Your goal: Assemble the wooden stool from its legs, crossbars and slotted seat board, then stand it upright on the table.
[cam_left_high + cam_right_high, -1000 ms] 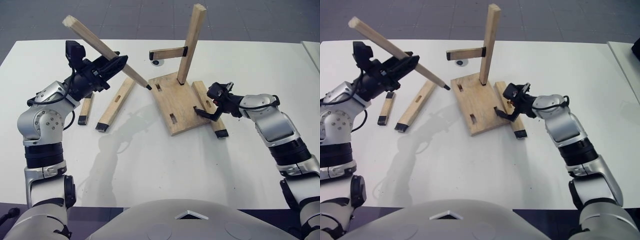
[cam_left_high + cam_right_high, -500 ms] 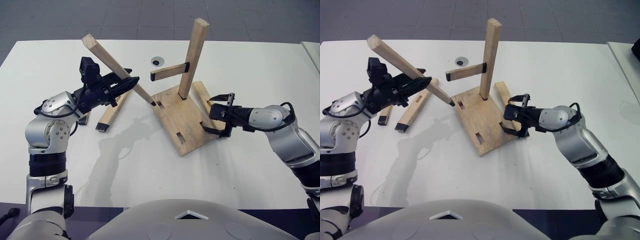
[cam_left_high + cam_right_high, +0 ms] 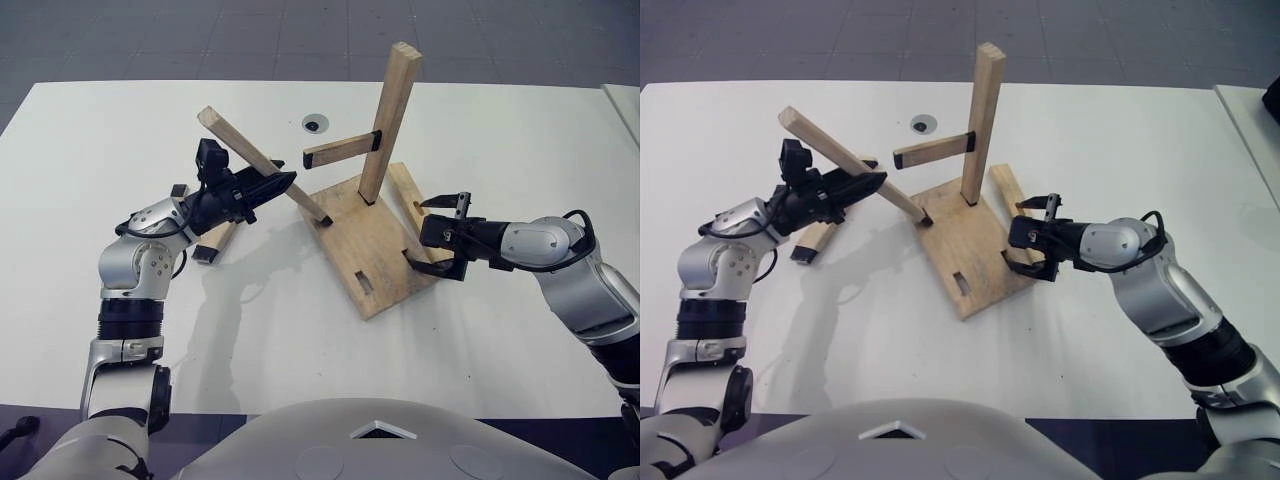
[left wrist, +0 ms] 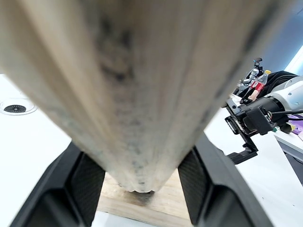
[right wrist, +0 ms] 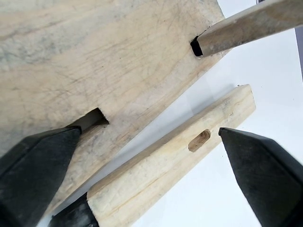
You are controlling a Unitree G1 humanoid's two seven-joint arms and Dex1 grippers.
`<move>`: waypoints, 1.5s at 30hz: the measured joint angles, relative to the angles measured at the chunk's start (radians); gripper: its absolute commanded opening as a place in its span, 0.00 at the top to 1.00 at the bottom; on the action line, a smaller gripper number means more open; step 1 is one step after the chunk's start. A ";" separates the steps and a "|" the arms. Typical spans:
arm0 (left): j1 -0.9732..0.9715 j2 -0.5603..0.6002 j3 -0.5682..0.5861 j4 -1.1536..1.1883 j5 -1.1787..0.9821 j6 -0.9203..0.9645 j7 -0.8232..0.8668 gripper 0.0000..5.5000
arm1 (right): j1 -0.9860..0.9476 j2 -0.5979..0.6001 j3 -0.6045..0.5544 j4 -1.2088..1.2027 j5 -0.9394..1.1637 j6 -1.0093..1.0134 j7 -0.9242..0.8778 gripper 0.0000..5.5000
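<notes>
One leg (image 3: 240, 140), clamped in the left claw (image 3: 285, 182), is slanting down onto a corner slot of the seat board (image 3: 375, 250), risking a jam or a skidding board, since the right claw (image 3: 420, 232) is gaping around the board's opposite edge, gripping nothing.

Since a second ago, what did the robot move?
The left claw carried its leg down and rightward; the tip now meets the seat board near a corner slot. The board turned and slid nearer the robot, the open right claw at its edge. The upright leg with its crossbar stayed planted.
</notes>
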 measured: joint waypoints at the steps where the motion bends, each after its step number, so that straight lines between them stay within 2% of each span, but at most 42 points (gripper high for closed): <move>1: -0.020 0.005 -0.014 0.014 0.021 -0.013 -0.008 0.63 | 0.001 0.001 0.000 -0.002 -0.004 0.003 0.000 0.02; 7: -0.132 0.065 -0.089 0.069 0.093 -0.033 -0.066 0.63 | 0.004 0.008 -0.001 -0.010 -0.012 0.015 -0.001 0.02; 13: -0.228 0.117 -0.183 0.081 0.148 0.035 -0.128 0.63 | 0.006 0.023 -0.003 -0.012 -0.017 0.017 -0.003 0.02; 21: -0.259 0.117 -0.204 0.105 0.167 0.058 -0.122 0.63 | 0.014 0.038 -0.021 -0.020 -0.017 0.035 -0.009 0.02; 25: -0.246 0.120 -0.204 0.085 0.169 0.054 -0.119 0.63 | 0.012 0.106 -0.111 -0.056 0.077 0.192 -0.008 0.02; 30: -0.224 0.121 -0.205 0.041 0.174 0.052 -0.096 0.63 | -0.184 0.155 -0.292 -0.109 0.185 0.360 -0.041 0.02; 33: -0.212 0.123 -0.206 0.021 0.175 0.050 -0.083 0.63 | -0.313 0.192 -0.365 -0.105 0.214 0.400 -0.097 0.09; 37: -0.208 0.123 -0.208 0.017 0.176 0.046 -0.080 0.63 | -0.464 0.314 -0.382 -0.035 0.223 0.288 -0.202 0.22; 41: -0.210 0.123 -0.210 0.022 0.176 0.040 -0.080 0.63 | -0.586 0.425 -0.286 0.113 0.189 0.093 -0.244 0.32; 45: -0.221 0.115 -0.220 0.035 0.176 0.034 -0.081 0.63 | -0.614 0.515 -0.112 0.334 0.137 -0.113 -0.192 0.44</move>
